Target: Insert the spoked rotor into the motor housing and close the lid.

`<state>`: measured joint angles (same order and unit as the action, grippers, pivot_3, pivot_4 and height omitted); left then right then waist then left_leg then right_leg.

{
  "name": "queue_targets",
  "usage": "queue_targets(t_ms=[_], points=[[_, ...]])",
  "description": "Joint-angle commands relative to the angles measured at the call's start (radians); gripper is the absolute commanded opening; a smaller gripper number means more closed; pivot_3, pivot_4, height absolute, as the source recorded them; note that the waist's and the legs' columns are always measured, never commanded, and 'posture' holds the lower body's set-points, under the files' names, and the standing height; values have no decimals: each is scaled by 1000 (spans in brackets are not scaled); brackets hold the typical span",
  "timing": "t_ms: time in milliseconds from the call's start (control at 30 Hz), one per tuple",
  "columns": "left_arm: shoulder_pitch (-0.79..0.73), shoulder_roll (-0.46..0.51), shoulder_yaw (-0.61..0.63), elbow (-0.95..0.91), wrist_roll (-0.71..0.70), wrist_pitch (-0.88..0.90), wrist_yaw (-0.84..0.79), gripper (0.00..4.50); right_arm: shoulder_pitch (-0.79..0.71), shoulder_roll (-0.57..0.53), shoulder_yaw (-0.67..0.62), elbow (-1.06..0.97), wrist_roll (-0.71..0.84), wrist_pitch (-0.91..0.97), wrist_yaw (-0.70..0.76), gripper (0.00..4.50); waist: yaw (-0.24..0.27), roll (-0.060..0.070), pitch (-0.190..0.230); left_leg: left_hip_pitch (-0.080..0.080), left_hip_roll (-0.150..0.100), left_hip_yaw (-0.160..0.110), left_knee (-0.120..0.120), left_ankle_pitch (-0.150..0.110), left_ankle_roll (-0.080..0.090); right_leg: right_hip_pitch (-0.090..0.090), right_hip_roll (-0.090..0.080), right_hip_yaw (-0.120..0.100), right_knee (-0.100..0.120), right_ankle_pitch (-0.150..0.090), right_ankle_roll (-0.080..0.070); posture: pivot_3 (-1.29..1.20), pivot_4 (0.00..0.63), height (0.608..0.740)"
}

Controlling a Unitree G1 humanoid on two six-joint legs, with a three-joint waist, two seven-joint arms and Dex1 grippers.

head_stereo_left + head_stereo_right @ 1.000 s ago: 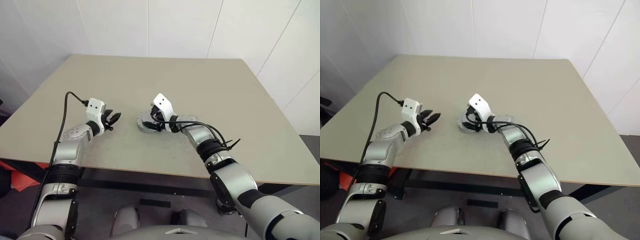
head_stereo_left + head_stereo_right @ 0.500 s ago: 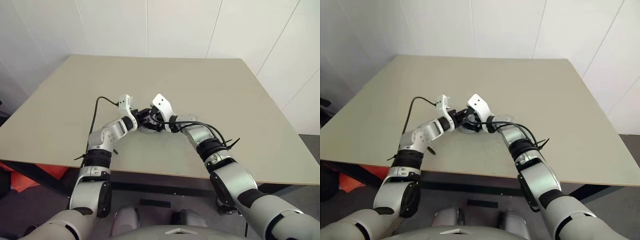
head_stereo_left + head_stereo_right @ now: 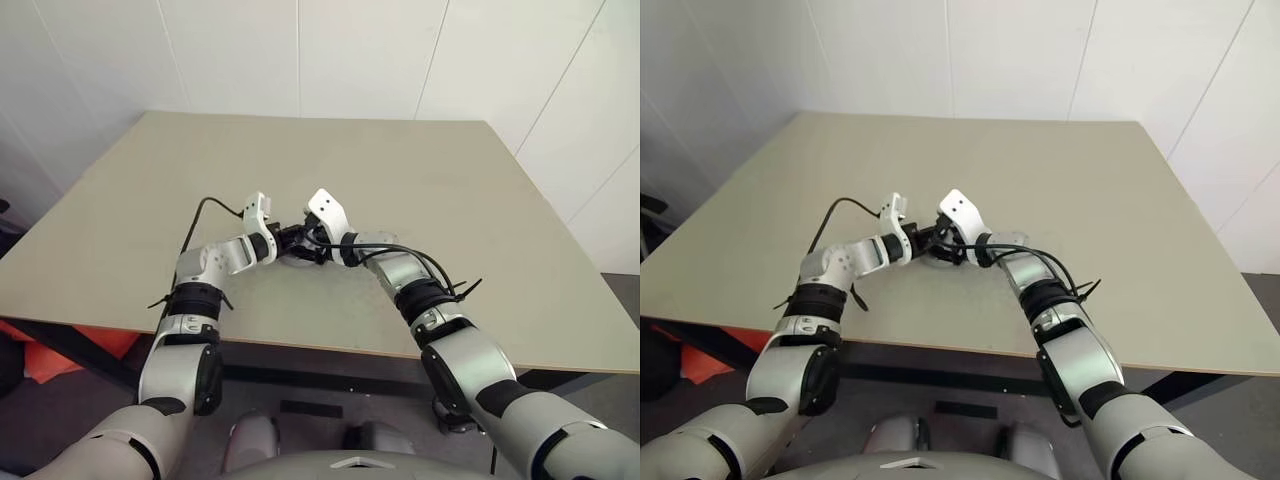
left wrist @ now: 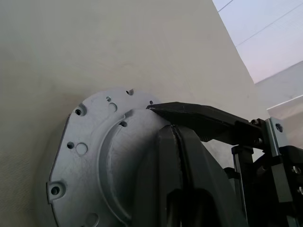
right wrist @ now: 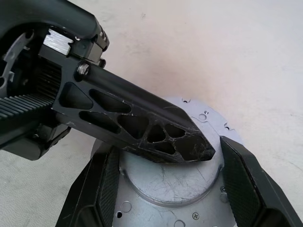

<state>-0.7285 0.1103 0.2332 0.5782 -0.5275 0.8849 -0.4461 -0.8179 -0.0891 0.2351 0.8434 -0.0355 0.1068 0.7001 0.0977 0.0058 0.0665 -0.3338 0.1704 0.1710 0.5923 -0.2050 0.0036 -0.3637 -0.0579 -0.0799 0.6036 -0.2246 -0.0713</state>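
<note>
My right end effector [image 5: 165, 189] grips the motor housing [image 5: 173, 182] on the desk [image 3: 420, 180] between wide-spread fingers, my closed, empty left end effector [image 5: 189, 144] resting on top.

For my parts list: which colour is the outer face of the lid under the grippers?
Plain silver-grey metal; the lid shows best in the right wrist view.
</note>
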Motion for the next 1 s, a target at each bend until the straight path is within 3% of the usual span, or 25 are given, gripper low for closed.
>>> queue_targets(t_ms=[33, 300, 333, 433, 700, 1000], points=[[15, 13, 5, 29, 11, 66, 42, 46, 8, -34, -9, 9, -31, 35, -43, 3120, 0, 0, 0, 0, 0, 0, -1, 0, 0, 0, 0, 0, 0, 0, 0, 0, 0, 740], [15, 16, 21, 38, 15, 59, 75, 46, 1, -29, -31, 6, -1, 42, -27, 3120, 1, 0, 0, 1, -1, 0, -17, 0, -1, 0, 0, -1, -14, 0, 0, 0, 0, 740], [16, 14, 19, 37, 17, 58, 78, 0, 0, -30, -29, 3, 1, 42, -19, 3838, 1, 0, 0, 0, -1, 1, -18, 1, -1, 0, 0, -1, -14, 0, 0, 0, 0, 740], [18, 12, 15, 36, 19, 56, 81, 0, 2, -31, -27, -24, -1, 38, -16, 4455, 1, 0, 0, 0, -1, 1, -17, 1, -1, 1, 0, -1, -15, 0, 0, 0, 0, 740], [5, 18, 50, 54, -8, 82, 86, 0, 25, -72, -16, -218, 22, 83, 84, 4455, 3, 0, 0, -3, -1, 1, -18, 1, -1, 0, 0, -1, -15, 0, 0, 0, 0, 740], [-14, 23, 86, 68, -48, 132, 74, 0, 62, -222, 50, -503, -13, 118, 205, 4455, 3, 0, 0, -14, -1, 2, -17, 0, 3, -8, 1, -1, -15, 2, -4, 0, 0, 740]])
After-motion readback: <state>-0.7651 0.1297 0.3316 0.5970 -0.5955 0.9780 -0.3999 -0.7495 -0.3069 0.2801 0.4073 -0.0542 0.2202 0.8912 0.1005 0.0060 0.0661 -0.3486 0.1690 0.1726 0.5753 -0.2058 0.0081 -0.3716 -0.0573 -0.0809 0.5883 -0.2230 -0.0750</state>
